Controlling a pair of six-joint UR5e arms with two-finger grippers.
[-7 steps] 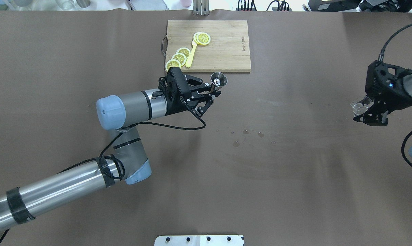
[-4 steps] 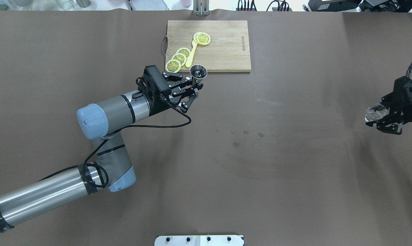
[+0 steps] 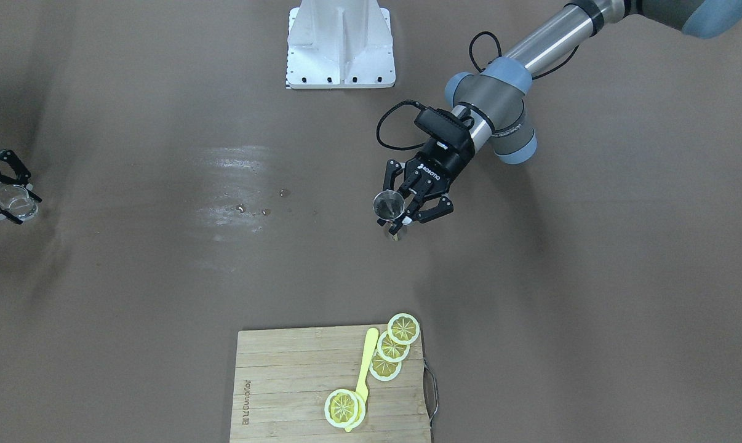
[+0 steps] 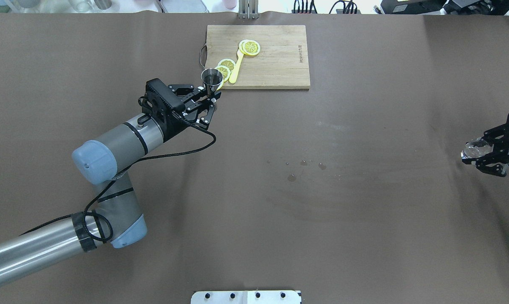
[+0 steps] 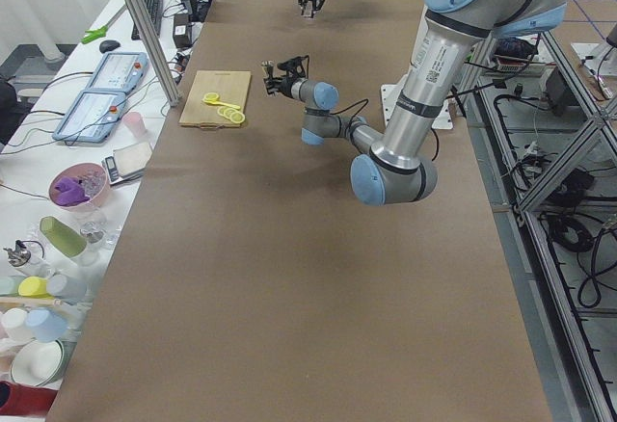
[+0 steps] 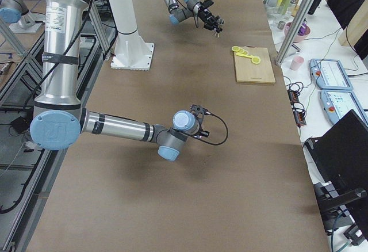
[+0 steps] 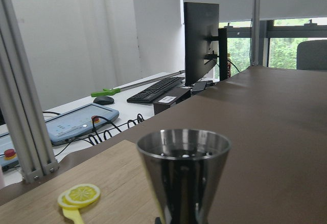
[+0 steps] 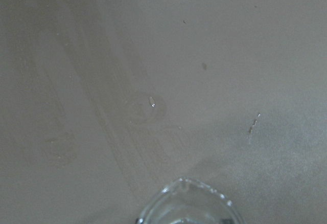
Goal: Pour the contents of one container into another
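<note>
Two arms and two containers are recorded. The left gripper (image 4: 209,99) is clamped on the lower part of one steel jigger (image 4: 212,78), which is held upright and raised clear of the table (image 4: 364,232), on the robot's side of the board's left corner. The jigger is polished and conical, with its wide mouth up and a dark interior; its contents cannot be told. One wooden board (image 4: 280,63) carries at least four lemon slices (image 4: 251,47) and one yellow spoon (image 4: 236,69). A few small drops (image 4: 291,177) are noted mid-table. At the table's right end, the right gripper (image 4: 479,151) is closed around one small clear glass (image 4: 472,147).
</note>
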